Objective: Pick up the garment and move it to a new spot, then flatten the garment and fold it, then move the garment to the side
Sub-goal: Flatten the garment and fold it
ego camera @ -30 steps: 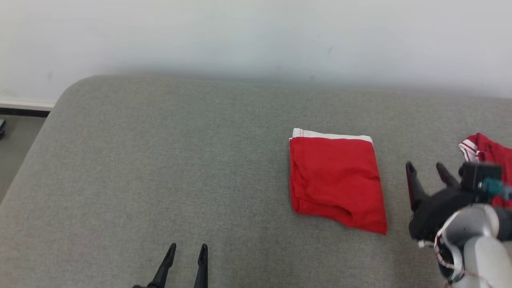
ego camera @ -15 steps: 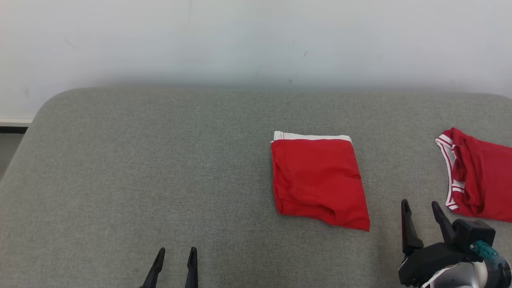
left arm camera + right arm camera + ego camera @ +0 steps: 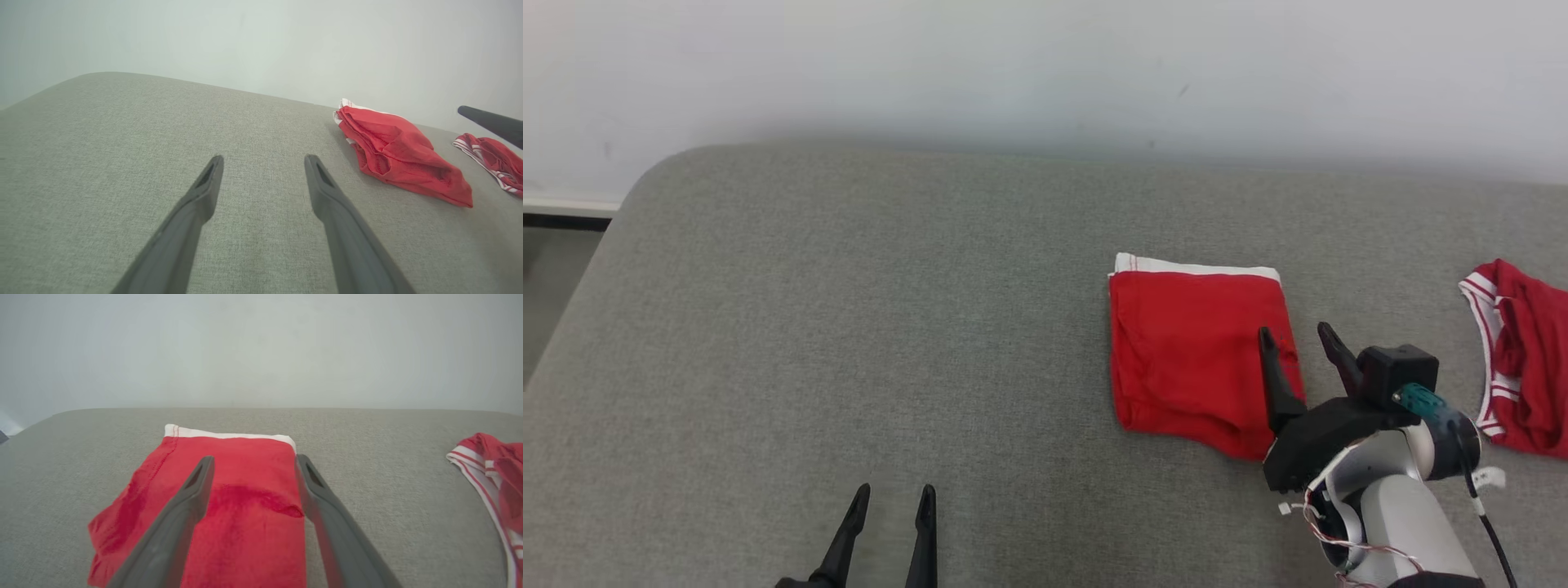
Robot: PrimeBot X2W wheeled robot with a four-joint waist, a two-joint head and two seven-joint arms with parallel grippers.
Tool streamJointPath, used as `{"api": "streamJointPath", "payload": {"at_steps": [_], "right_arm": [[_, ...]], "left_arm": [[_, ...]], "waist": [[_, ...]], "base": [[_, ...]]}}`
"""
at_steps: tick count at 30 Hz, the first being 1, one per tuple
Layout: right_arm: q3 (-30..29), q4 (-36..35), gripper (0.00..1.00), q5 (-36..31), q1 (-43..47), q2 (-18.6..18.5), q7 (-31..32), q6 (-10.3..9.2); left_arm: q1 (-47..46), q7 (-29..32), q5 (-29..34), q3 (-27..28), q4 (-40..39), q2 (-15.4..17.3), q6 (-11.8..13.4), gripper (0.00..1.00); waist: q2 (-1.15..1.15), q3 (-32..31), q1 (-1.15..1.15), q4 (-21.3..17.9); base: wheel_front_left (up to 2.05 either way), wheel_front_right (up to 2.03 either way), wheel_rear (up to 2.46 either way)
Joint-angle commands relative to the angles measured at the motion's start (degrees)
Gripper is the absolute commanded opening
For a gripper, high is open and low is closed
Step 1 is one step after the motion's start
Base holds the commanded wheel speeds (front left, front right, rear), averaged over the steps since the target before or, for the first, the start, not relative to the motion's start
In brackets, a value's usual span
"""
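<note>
Hovering with fingers spread over the right edge of the folded red cloth garment with a white waistband [image 3: 1184, 359], on the grey fabric-covered counter [image 3: 849, 327], the right hand [image 3: 1294, 331] risks pinching only the top layer — undoing the fold. The left hand [image 3: 894, 492] is released, empty.

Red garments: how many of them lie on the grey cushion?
2. The folded red garment lies right of centre, under the right gripper. The crumpled red garment with white stripes lies at the far right edge, partly out of frame.
</note>
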Motion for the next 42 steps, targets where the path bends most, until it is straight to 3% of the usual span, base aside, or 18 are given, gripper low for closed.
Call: {"api": "streamJointPath", "payload": {"at_steps": [1, 2, 4, 5, 6, 12, 19, 24, 28, 29, 30, 31, 32, 36, 40, 42], "right_arm": [[0.59, 1.92, 1.0, -0.44, -1.69, -0.13, -0.49, -0.16], [0.98, 3.46, 1.0, -0.75, -2.73, -0.23, -0.86, -0.16], [1.1, 6.92, 0.52, -1.3, -4.65, -0.28, -1.38, -0.16], [1.04, 8.5, 0.16, -1.82, -5.48, -0.27, -1.68, -0.16], [1.42, 10.28, 0.0, -2.09, -6.21, -0.21, -1.57, -0.16], [5.12, 18.3, 0.0, -4.41, -8.39, 0.17, -2.76, -0.16], [17.89, 24.77, 0.0, 0.03, -8.47, 0.38, -3.77, -0.16], [26.75, 24.88, 0.0, 5.56, -8.24, 0.31, -4.62, -0.16], [30.45, 21.91, 0.0, 10.36, -8.68, 0.32, -5.85, -0.16], [30.75, 20.72, 0.11, 11.43, -8.58, 0.3, -6.24, -0.16], [31.19, 19.37, 0.38, 12.16, -8.41, 0.31, -6.67, -0.16], [31.2, 17.95, 0.95, 13.13, -8.01, 0.32, -7.06, -0.16], [31.11, 16.31, 1.0, 13.78, -7.55, 0.33, -7.48, -0.16], [27.69, 9.55, 1.0, 13.99, -4.26, 0.27, -8.72, -0.16], [18.2, 0.25, 1.0, 12.58, 3.32, 0.34, -9.02, -0.16], [16.61, -2.02, 1.0, 12.62, 4.89, 0.36, -9.56, -0.16]], "left_arm": [[-0.8, -0.16, 0.54, -0.06, -0.35, -0.13, -0.13, 1.0], [-1.06, -0.16, 0.64, -0.14, -0.6, -0.15, -0.12, 1.0], [-1.21, -0.16, 0.55, -0.29, -0.96, -0.21, -0.01, 1.0], [-1.3, -0.16, 0.56, -0.38, -1.19, -0.22, 0.11, 1.0], [-1.37, -0.16, 0.48, -0.5, -1.39, -0.24, 0.13, 1.0], [-2.09, -0.16, 0.05, -1.15, -1.95, -0.26, 0.21, 1.0], [-1.89, -0.16, -0.75, -1.41, -1.99, -0.28, 0.8, 1.0], [-2.33, -0.16, -0.86, -1.4, -1.77, -0.27, 0.93, 1.0], [-1.91, -0.16, -0.68, -1.19, -1.76, -0.28, 0.89, 1.0], [-1.68, -0.16, -0.65, -1.09, -1.75, -0.28, 0.94, 1.0], [-1.44, -0.16, -0.61, -0.93, -1.75, -0.27, 0.97, 1.0], [-1.17, -0.16, -0.53, -0.81, -1.78, -0.27, 0.98, 1.0], [-0.91, -0.16, -0.48, -0.58, -1.88, -0.27, 1.07, 1.0], [0.19, -0.16, -0.2, 0.15, -2.05, -0.27, 1.23, 1.0], [1.55, -0.16, 0.18, 1.86, -2.6, -0.26, 1.31, 1.0], [1.79, -0.16, 0.3, 2.31, -2.84, -0.26, 1.18, 1.0]], "waist": [[0.0, 1.77, 0.0, 2.36], [0.0, 2.08, 0.0, 3.13], [0.0, 2.52, 0.0, 4.6], [0.0, 2.65, 0.0, 5.21], [0.0, 2.88, 0.0, 5.8], [0.0, 3.89, 0.0, 8.57], [0.0, 4.14, 0.0, 8.71], [0.0, 3.82, 0.0, 7.78], [0.0, 3.16, 0.0, 6.56], [0.0, 2.95, 0.0, 6.17], [0.0, 2.68, 0.0, 5.75], [0.0, 2.4, 0.0, 5.33], [0.0, 2.09, 0.0, 4.81], [0.0, 0.42, 0.0, 2.9], [0.0, -1.59, 0.0, 0.41], [0.0, -2.0, 0.0, -0.11]], "base": [[0.0, 0.0, 0.0], [0.0, 0.0, 0.0], [0.0, 0.0, 0.0], [0.0, 0.0, 0.0], [0.0, 0.0, 0.0], [0.0, 0.0, 0.0], [0.0, 0.0, 0.0], [0.0, 0.0, 0.0], [0.0, 0.0, 0.0], [0.0, 0.0, 0.0], [0.0, 0.0, 0.0], [0.0, 0.0, 0.0], [0.0, 0.0, 0.0], [0.0, 0.0, 0.0], [0.0, 0.0, 0.0], [0.0, 0.0, 0.0]]}}
